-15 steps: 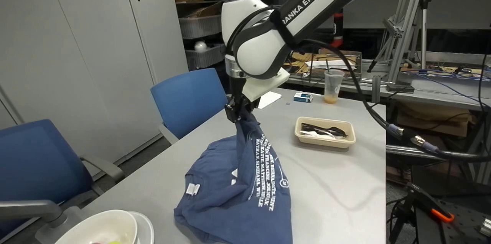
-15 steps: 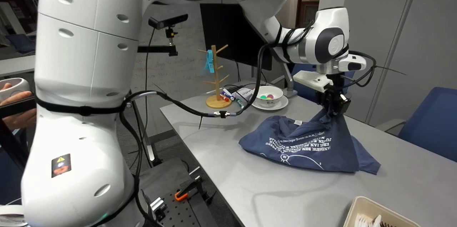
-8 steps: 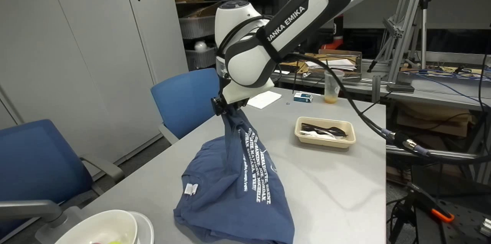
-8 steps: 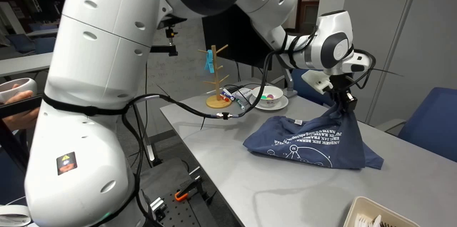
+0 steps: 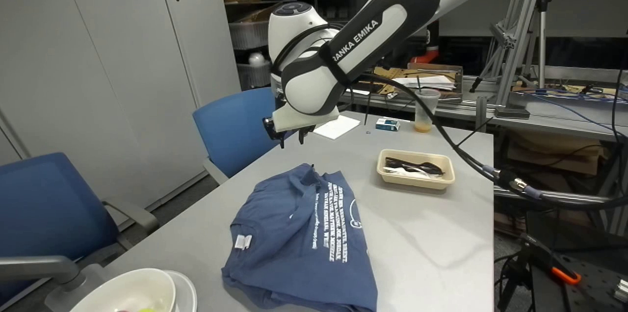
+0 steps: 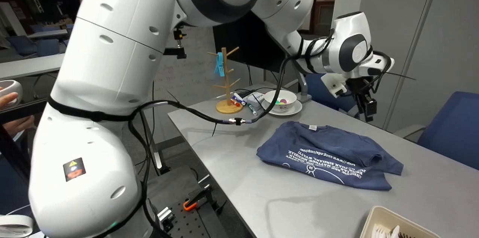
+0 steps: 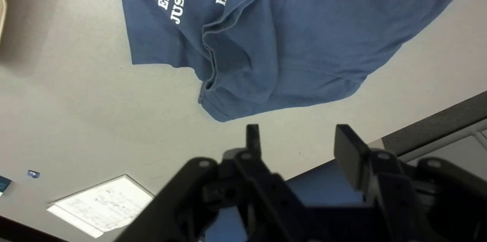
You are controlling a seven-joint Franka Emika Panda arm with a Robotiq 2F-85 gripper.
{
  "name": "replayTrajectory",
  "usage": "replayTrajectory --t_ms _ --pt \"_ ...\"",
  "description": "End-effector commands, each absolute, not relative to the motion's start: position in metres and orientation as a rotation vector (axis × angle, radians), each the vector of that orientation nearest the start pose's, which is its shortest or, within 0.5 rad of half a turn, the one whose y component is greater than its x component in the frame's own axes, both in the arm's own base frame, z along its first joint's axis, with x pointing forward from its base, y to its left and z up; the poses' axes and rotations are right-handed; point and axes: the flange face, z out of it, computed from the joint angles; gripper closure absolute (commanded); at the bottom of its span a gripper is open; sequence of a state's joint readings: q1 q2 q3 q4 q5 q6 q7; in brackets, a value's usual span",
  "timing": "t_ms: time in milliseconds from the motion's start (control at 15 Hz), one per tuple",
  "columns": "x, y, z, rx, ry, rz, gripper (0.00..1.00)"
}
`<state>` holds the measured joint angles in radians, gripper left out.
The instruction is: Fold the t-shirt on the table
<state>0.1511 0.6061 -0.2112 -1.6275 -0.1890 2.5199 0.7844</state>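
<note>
In an exterior view, the slate-blue t-shirt lies on the light grey tabletop, its white neck tag on the side away from the tan tray and its white lettering on the side toward it. The tool hangs past the far end of the t-shirt, in front of a blue chair, its two tips pointing down and apart from the cloth.

In an exterior view, the t-shirt spreads lower than the tool and nearer the camera, while the tool hangs toward the tabletop's far edge. The jaws overlap from here, so their spread is hard to read. A white bowl on a white plate sits near the t-shirt, and a wooden stand rises near the bowl.

In the wrist view, the tool comes in from the bottom with its two fingers parted, bare tabletop and the blue chair showing through the gap. The t-shirt fills much of the upper part and runs out of sight at the top. A rippled hem curls near the middle, and the lowest corner of the cloth comes near one fingertip, a strip of tabletop showing between. A white pad lies at the lower left.
</note>
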Motion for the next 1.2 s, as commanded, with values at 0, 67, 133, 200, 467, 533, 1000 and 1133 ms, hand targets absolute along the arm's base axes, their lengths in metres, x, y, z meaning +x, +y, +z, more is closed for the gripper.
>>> replayTrajectory --t_ms 0,67,133,200,467,533,1000,1133 --pt "0.717 -0.011 0.304 -3.051 1.022 -0.613 0.15" --pt "0.714 -0.009 0.303 -3.071 0.984 -0.582 0.06" --pt "0.708 -0.005 0.301 -3.102 0.934 -0.535 0.01" --pt "0.702 0.000 0.300 -3.126 0.875 -0.487 0.00" --pt "0.669 0.017 0.294 -3.244 0.581 -0.277 0.00" --pt "0.659 0.020 0.294 -3.272 0.511 -0.222 0.00" --pt "0.643 0.005 0.290 -3.302 0.455 -0.108 0.00" --pt "0.646 0.006 0.290 -3.265 0.509 -0.110 0.00"
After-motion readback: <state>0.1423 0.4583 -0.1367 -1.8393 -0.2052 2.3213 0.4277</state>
